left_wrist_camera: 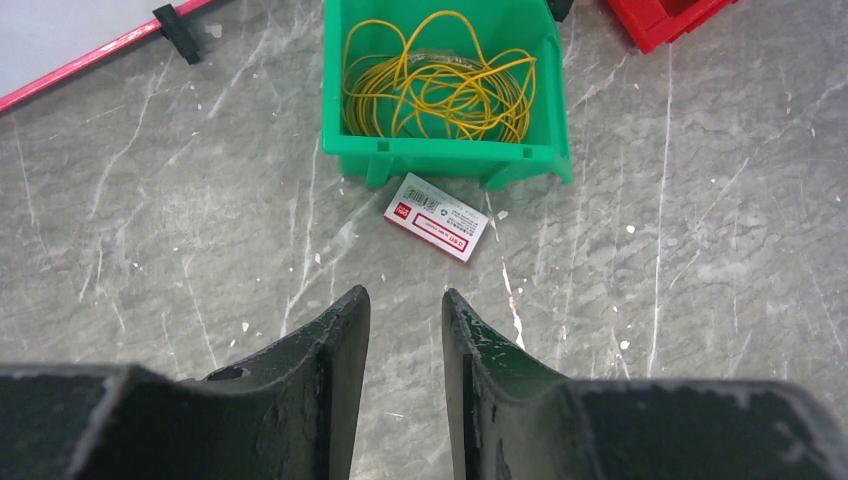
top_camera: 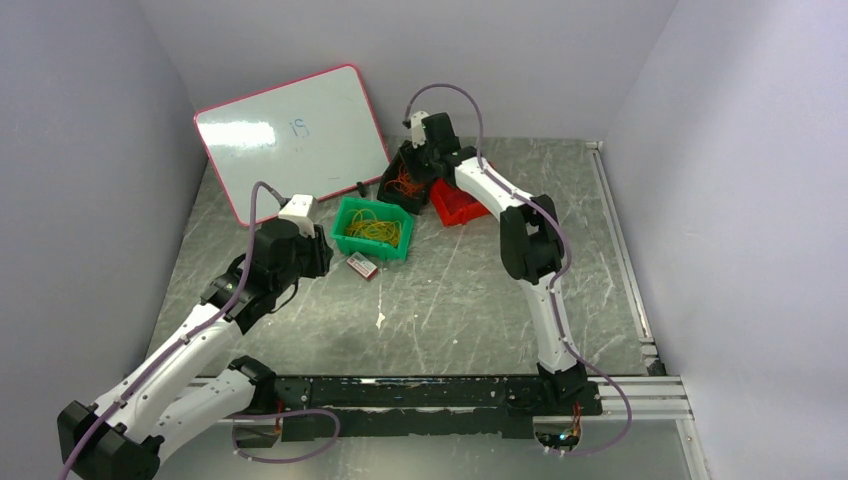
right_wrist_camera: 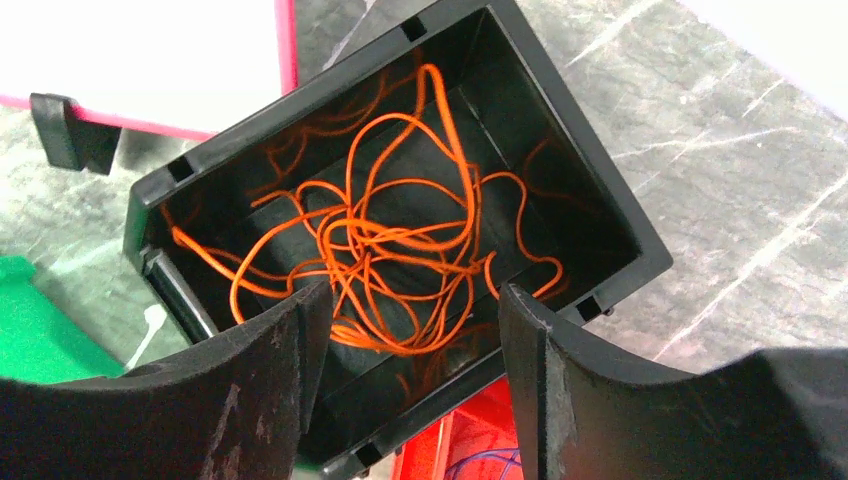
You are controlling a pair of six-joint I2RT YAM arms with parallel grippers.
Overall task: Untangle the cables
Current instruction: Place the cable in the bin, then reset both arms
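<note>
Right wrist | orange cables (right_wrist_camera: pixel 390 245) in bin (right_wrist_camera: pixel 585 185) beneath right tool (right_wrist_camera: pixel 412 292) | wide apart, empty

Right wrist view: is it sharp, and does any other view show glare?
Right wrist view: orange cables slightly blurred, black bin dim inside; top external view: a bright glare patch on the whiteboard; left wrist view: yellow cables sharp, evenly lit.

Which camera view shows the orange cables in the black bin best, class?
The right wrist view: the orange cables fill the frame, and each loop can be traced inside the black bin. The top external view shows them only as a small orange smudge in that bin. The left wrist view shows none of them.
</note>
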